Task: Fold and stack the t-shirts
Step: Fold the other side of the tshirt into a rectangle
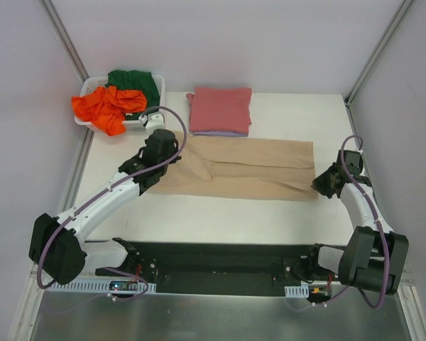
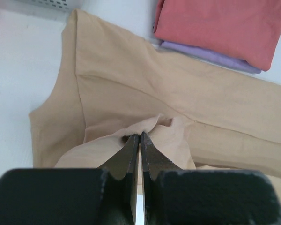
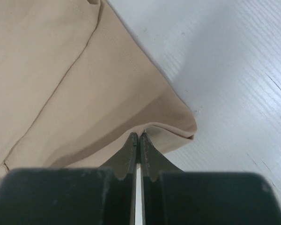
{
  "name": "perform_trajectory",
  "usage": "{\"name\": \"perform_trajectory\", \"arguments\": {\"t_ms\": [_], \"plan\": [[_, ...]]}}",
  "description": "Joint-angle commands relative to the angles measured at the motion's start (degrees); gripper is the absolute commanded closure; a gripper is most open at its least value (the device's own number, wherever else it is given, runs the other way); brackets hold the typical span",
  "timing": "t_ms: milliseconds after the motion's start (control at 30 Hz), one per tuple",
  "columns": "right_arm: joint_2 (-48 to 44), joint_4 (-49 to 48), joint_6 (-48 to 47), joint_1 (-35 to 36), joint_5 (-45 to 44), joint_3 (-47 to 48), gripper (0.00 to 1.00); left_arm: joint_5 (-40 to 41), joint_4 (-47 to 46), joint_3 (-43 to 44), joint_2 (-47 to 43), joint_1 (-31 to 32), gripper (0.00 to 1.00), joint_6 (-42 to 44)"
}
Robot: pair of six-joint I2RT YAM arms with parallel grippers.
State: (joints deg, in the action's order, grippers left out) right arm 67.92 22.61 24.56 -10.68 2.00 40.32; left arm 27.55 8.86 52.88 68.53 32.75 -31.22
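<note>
The tan-beige t-shirt [image 1: 241, 167] lies spread lengthwise across the table middle. My left gripper [image 1: 163, 158] is shut on its left end; in the left wrist view [image 2: 139, 136] the jaws pinch a raised fold of the tan cloth [image 2: 131, 89]. My right gripper [image 1: 321, 183] is shut on the right near corner; in the right wrist view [image 3: 139, 135] the cloth [image 3: 70, 79] curls over the tips. A folded pinkish-red shirt [image 1: 220, 109] lies on a folded pale lavender shirt [image 1: 220, 133] behind it. The orange shirt [image 1: 106, 106] and dark green shirt [image 1: 136, 82] lie crumpled in the basket.
The white slotted basket [image 1: 84, 122] stands at the back left corner. Grey walls and metal posts close the left, back and right sides. The black arm mount rail [image 1: 220, 266] runs along the near edge.
</note>
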Motion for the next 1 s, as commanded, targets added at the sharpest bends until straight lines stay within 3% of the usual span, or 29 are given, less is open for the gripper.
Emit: {"name": "perform_trajectory", "arguments": {"t_ms": [0,633,967], "plan": [[1.7,-2.0,-0.2,-0.5,-0.8,2.3,0.99,-0.5,-8.3,4.0,3.8,-1.9,1.0,7.3],[7.9,-7.2,-0.3,-0.8,-0.9,4.7,0.99,-7.8,-12.0,13.1,18.6,-8.1,1.0,10.6],[15.7,-8.1,-0.1,-0.9,-1.6,8.5,0.94,-5.5,-10.7,17.7,27.2,-10.5,1.0,10.0]]}}
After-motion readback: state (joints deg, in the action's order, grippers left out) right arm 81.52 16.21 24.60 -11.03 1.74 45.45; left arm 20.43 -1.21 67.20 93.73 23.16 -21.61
